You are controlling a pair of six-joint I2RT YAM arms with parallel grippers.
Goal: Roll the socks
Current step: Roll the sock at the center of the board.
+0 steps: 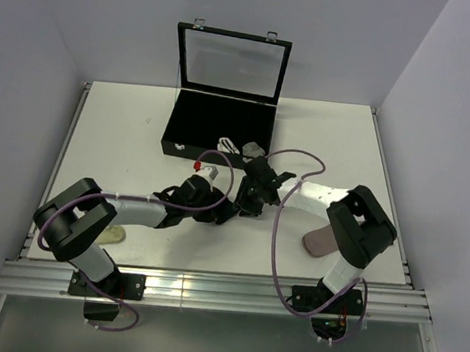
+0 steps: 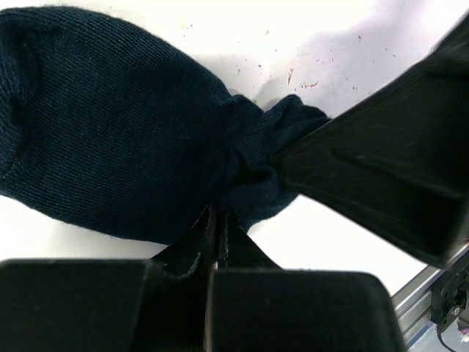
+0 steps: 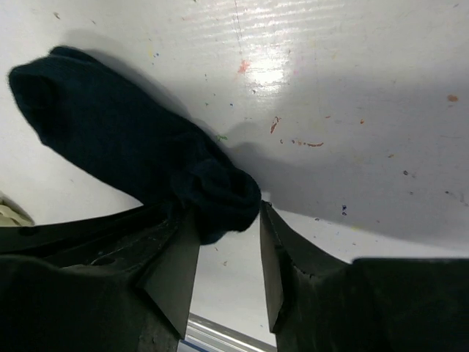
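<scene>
Navy sock point(image 2: 110, 125) is lying on the white tabletop point(image 3: 352, 95), bunched at one end. Left gripper point(image 2: 217, 220) is clenching that bunched fabric tightly; right gripper point(image 3: 229, 235) is straddling the same bunch, jaws parted, apparently not squeezing it.

navy sock point(image 2: 110, 125): cut off by the left wrist view's left edge
case contents point(image 1: 226, 144): too small to be identified

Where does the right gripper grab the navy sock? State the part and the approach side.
Probably take the navy sock by its bunched end, the thickest lump, coming from the right side, where the right gripper stands open astride it.
</scene>
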